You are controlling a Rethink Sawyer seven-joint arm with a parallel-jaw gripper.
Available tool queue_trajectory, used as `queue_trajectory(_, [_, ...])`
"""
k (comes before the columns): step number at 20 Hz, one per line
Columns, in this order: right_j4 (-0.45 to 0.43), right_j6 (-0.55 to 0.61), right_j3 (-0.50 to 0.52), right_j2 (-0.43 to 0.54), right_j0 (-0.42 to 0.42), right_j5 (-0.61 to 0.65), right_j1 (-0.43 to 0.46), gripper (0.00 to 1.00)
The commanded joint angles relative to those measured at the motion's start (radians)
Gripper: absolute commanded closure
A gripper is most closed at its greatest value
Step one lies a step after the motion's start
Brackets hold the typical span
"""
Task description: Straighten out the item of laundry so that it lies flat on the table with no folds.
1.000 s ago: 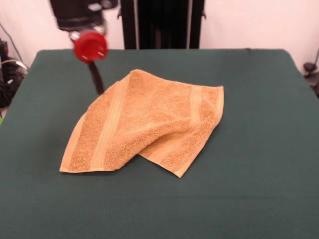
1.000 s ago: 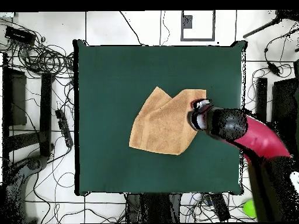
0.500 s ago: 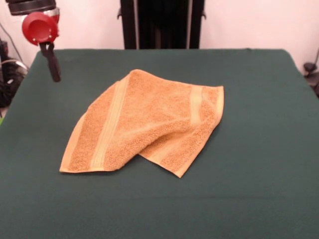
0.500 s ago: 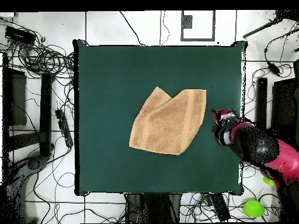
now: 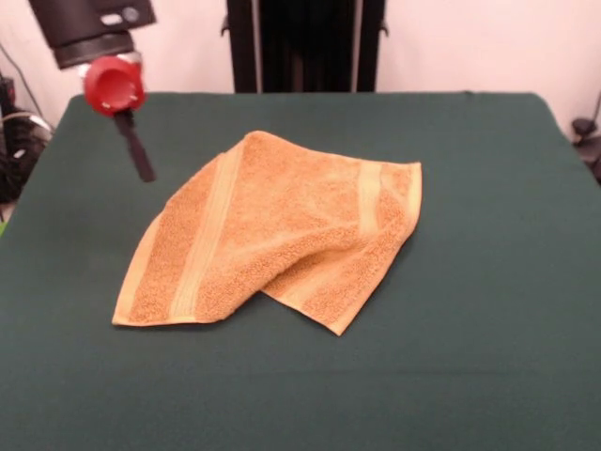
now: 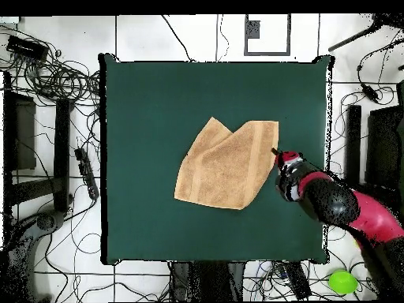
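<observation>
The item of laundry (image 5: 272,235), an orange-tan towel with two paler bands, lies rumpled in the middle of the table (image 5: 488,188). Its near right part is doubled over in a fold that ends in a point toward the front edge. The gripper (image 5: 144,169) hangs under a red disc, above the cloth and just off the towel's far left edge, touching nothing. From above, the towel (image 6: 225,170) shows a notched top edge on the table (image 6: 158,102), and the gripper (image 6: 276,152) sits right beside its right edge.
Dark green cloth surrounds the towel on all sides. Cables (image 6: 47,75) and stands lie on the floor round the table. A green object (image 6: 342,281) sits on the floor at the lower right.
The gripper swung away from the towel toward the table's corner, then came back lower and closer to the towel's edge. The towel has not moved.
</observation>
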Motion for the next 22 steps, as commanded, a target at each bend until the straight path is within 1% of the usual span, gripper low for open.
queue_trajectory(1, [-0.104, -0.181, 0.107, 0.174, 0.057, -0.094, 0.159, 0.00])
queue_trajectory(3, [-0.109, -0.137, 0.103, 0.169, 0.074, -0.117, 0.161, 0.00])
queue_trajectory(7, [-0.128, -0.086, 0.088, 0.153, 0.124, -0.139, 0.136, 0.00])
queue_trajectory(11, [-0.143, -0.058, 0.087, 0.130, 0.153, -0.169, 0.126, 0.00])
queue_trajectory(14, [-0.164, -0.065, 0.081, 0.115, 0.172, -0.172, 0.120, 0.00])
queue_trajectory(22, [-0.190, -0.068, 0.072, 0.104, 0.193, -0.180, 0.122, 0.00])
